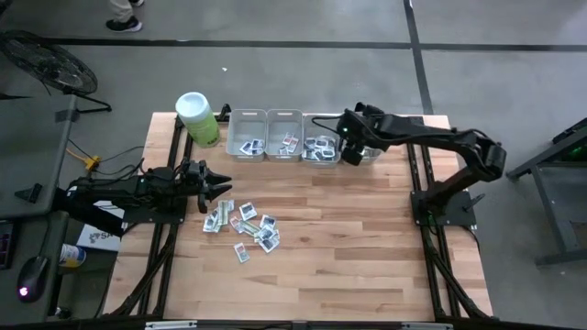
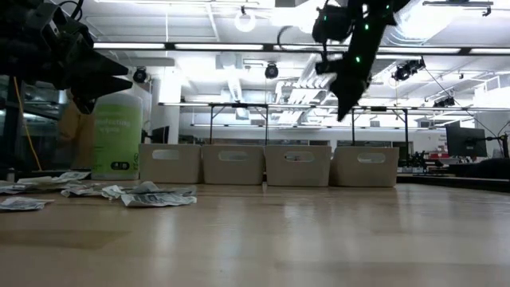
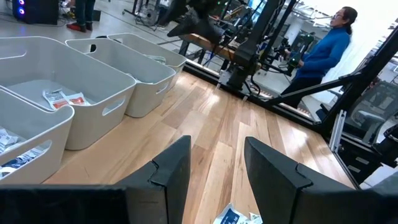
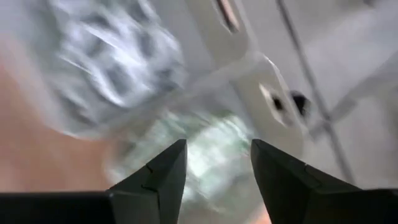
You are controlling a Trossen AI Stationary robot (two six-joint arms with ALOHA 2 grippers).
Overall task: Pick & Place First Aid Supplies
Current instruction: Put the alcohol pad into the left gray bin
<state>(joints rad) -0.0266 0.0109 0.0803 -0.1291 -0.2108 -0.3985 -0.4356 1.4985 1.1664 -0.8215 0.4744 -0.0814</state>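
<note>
High view is showing the bench (image 1: 367, 257) carrying a row of four grey bins (image 1: 248, 133) along its far edge, with a lime-green canister (image 1: 197, 117) just beside the leftmost one. The right claw (image 1: 350, 139) is hanging over the gap between the third bin (image 1: 321, 147) and the fourth bin (image 1: 367, 151), its fingers standing apart and nothing gripped between them; the right wrist view is blurring, with a pale greenish packet showing under the fingers inside the fourth bin. The risk here is that a packet let go this near the shared wall is landing on the rim or sliding into the wrong bin. The left claw (image 1: 213, 186) is waiting spread and empty at the near-left, just beside the loose pile of first aid supplies (image 1: 246, 225) lying on the bench. Those packets are overlapping, so a pinch into the heap is likely taking two at once, or pushing thin ones flat against the wood. A person in blue (image 3: 323, 53) is standing beyond the bench, well apart.
</note>
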